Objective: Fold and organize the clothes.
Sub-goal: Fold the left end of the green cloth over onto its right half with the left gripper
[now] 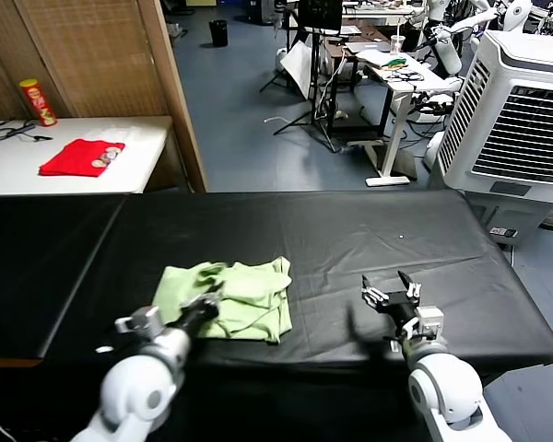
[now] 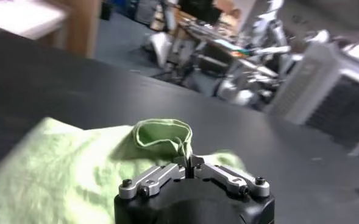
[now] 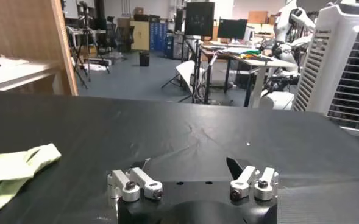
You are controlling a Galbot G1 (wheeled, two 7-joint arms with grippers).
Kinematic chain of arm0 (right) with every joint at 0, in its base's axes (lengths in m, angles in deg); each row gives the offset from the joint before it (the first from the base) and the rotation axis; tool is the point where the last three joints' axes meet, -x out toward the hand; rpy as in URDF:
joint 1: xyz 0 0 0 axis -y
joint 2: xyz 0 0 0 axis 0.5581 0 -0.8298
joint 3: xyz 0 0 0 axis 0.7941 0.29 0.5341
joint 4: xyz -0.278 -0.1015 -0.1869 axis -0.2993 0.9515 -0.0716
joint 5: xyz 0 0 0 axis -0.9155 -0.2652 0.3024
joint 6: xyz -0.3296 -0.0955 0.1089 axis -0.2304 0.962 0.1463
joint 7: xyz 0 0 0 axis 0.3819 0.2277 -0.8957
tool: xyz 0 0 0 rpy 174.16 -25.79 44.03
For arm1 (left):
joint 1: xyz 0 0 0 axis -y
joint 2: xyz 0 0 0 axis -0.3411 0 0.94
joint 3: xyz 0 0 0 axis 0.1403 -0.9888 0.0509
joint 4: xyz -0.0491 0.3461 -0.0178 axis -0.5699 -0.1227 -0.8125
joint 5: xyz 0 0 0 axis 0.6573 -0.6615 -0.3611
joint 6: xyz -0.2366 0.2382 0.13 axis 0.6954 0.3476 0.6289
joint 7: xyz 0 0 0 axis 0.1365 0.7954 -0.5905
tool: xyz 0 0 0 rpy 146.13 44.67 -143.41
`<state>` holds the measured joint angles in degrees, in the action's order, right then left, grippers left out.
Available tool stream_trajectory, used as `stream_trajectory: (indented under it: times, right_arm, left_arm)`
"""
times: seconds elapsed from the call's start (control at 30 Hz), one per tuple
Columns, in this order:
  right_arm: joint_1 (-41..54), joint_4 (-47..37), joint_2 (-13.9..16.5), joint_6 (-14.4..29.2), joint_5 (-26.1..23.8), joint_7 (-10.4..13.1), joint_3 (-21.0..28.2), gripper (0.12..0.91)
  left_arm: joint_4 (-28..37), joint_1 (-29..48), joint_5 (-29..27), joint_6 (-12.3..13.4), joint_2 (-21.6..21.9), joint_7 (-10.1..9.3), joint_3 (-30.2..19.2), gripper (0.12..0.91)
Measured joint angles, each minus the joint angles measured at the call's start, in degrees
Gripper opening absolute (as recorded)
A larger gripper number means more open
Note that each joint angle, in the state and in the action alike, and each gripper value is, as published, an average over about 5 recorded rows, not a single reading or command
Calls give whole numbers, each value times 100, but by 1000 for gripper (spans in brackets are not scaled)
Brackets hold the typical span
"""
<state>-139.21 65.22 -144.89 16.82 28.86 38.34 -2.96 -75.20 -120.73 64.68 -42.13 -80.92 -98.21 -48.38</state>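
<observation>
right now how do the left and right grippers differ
The left gripper has its jaws shut on a fold of the green shirt; the right gripper has its jaws wide open and holds nothing. The left one is over the shirt, while the right one is over bare black table, clear of the cloth. Both are low over the table's near edge and point away from the robot.

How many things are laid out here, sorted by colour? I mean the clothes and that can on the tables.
Light green: 1, the shirt on the black table, pinched by the left pincer.
Red: 1, the small garment on the white side table.
Yellow and red: 1, the can.
Total: 3
</observation>
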Motion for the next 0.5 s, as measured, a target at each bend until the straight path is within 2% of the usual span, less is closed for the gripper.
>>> stream_trajectory:
  times: [0.33, 0.4, 0.5]
  right_arm:
    - [51, -44, -65, 1, -83, -19, 134, 798]
    - [63, -45, -58, 17, -82, -62, 169, 798]
    - [88, -48, -34, 108, -66, -205, 233, 798]
  left_arm:
    - [294, 175, -292, 125, -410, 160, -384, 161]
    - [317, 157, -368, 164, -452, 221, -438, 207]
    - [361, 136, -410, 205, -538, 320, -531, 353]
